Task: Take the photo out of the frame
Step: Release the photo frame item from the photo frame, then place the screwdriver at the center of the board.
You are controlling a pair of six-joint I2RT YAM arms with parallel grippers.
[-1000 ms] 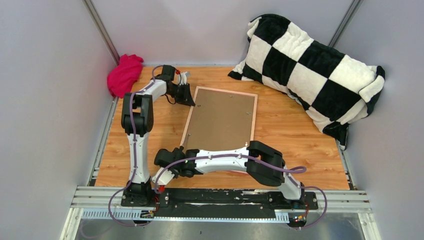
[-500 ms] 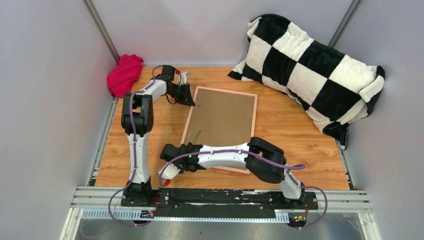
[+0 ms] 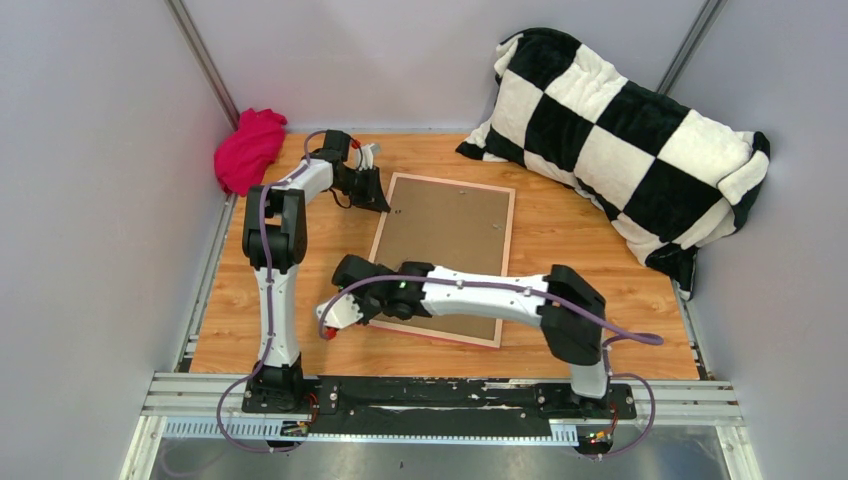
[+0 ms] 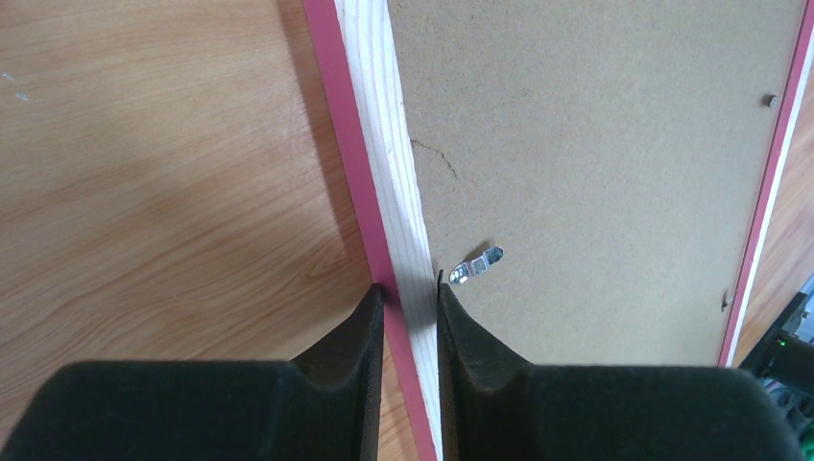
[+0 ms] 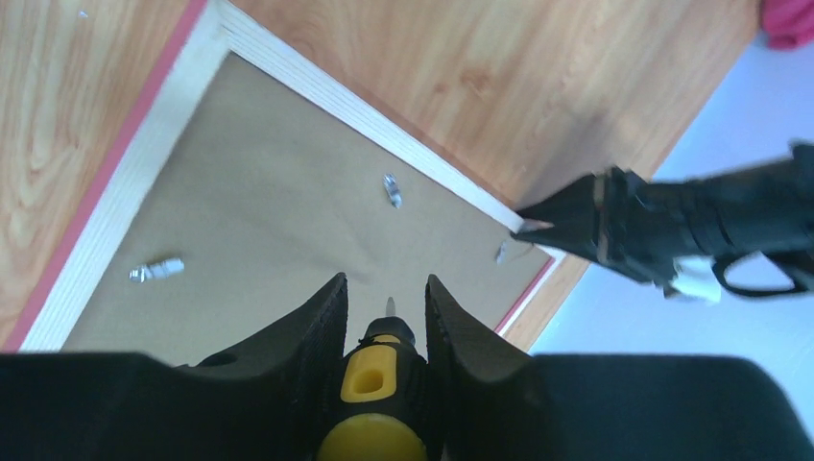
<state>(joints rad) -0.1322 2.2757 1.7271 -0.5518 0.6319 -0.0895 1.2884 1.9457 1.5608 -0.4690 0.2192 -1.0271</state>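
The frame lies flat on the table, near the middle. It is face down. Its brown board looks up at me, with a thin pink rim all round. I cannot see the photo.

The left gripper is at the far left corner of the frame. Its two fingers are clamped on the frame's wooden side. One finger is on the outside by the pink rim, and the other is on the inside by the board. Just beside the inside finger, a small metal clip lies on the board at a slant.

The right arm reaches across the near part of the frame, from right to left. The right gripper is over the board. Its fingers are squeezed round a screwdriver with a yellow and black handle. The thin metal tip pokes out between the fingers and points at the board. I cannot tell if the tip touches it. Two more clips lie on the board ahead of it, each close to an edge.

A pink cloth sits in the far left corner, by the wall. A big black and white pillow lies at the far right, apart from the frame.
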